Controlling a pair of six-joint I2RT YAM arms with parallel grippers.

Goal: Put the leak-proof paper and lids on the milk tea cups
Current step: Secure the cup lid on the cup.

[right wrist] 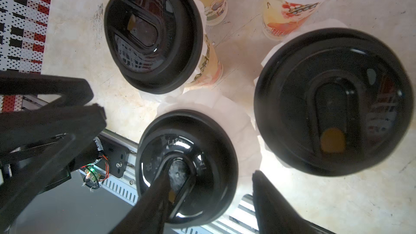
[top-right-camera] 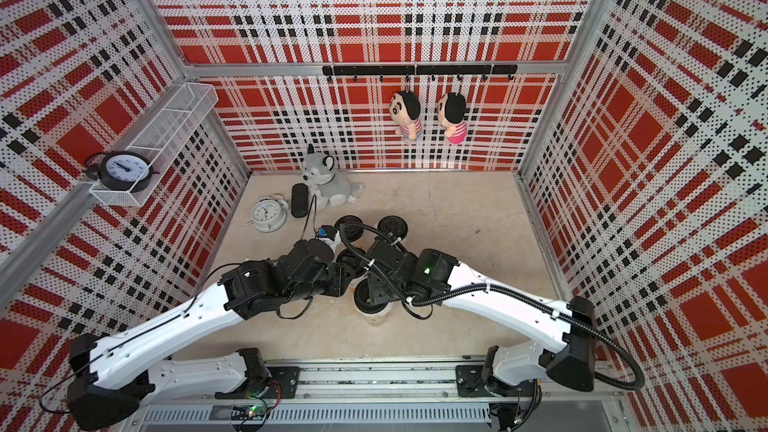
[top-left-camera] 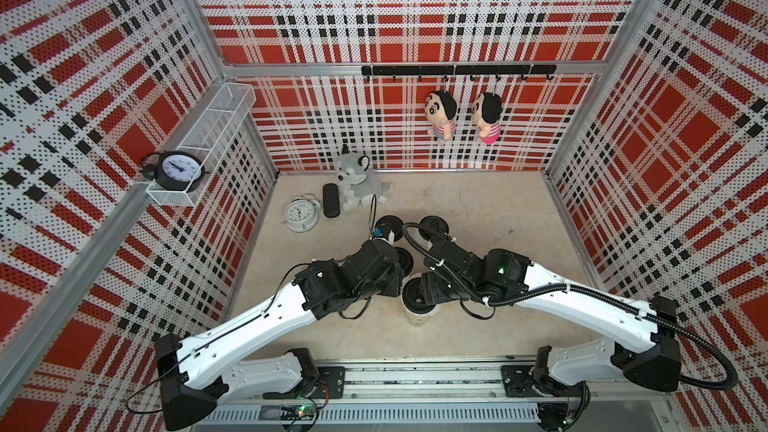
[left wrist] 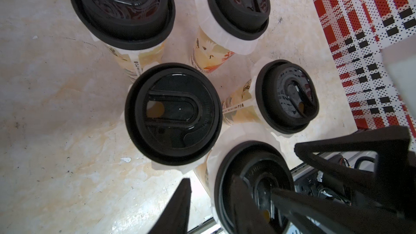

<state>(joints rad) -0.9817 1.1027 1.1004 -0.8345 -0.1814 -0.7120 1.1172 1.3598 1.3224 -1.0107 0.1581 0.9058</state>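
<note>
Five milk tea cups (left wrist: 209, 57) stand in a tight cluster near the middle of the mottled beige tabletop (left wrist: 56, 109). Their tall tapered paper bodies are printed in orange and yellow. Each wears a glossy black lid (left wrist: 173, 113), round with a raised rim and a sunken U-shaped sip flap. The leak-proof paper (left wrist: 227, 39) is already on them: thin, whitish, translucent film caught under every lid, its crinkled edge flaring out as a soft skirt below the rim.

Both arms meet over the front cup (top-left-camera: 417, 317), the one nearest the base rail (top-left-camera: 415, 380). The left gripper (left wrist: 211, 181) is unclenched. Its matte black wedge fingers straddle that lid's rim, one over the lid top, one outside the cup wall with a sliver of table showing between. The right gripper (right wrist: 213, 167) is likewise parted on the opposite side, one finger lying across the lid's recess and the other just outside the paper skirt. It seems not to press the film, though blur makes contact hard to judge.

Neighbouring lids sit just beside the front cup, their skirts nearly touching. The broadest bare tabletop lies to the right of the cluster, up to the perforated plaid wall (top-left-camera: 623, 222). A white alarm clock (top-left-camera: 301, 214) and a grey plush husky (top-left-camera: 353, 184) stand toward the back-left corner
</note>
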